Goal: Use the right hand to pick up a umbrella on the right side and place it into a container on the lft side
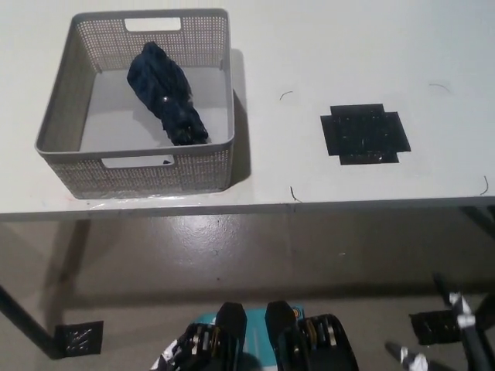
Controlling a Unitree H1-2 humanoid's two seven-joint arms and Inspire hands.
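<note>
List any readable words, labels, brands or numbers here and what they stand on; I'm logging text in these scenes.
None can be read.
The grey basket and the dark blue umbrella in it show no print.
The black cross-shaped patch on the white table is blank.

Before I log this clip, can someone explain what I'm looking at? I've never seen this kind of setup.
This is one picture from a camera on a humanoid robot's head, looking steeply down. A white table fills the upper part, with the floor below its edge. On the table's left stands a grey perforated basket, and a folded dark blue umbrella lies inside it, so the placing looks done. To the right, a black cross-shaped mark is stuck to the tabletop with nothing on it. The robot's black right hand shows only partly at the bottom right, a little above table level and holding nothing; whether its fingers are open is unclear. The white left hand is out of view.
</note>
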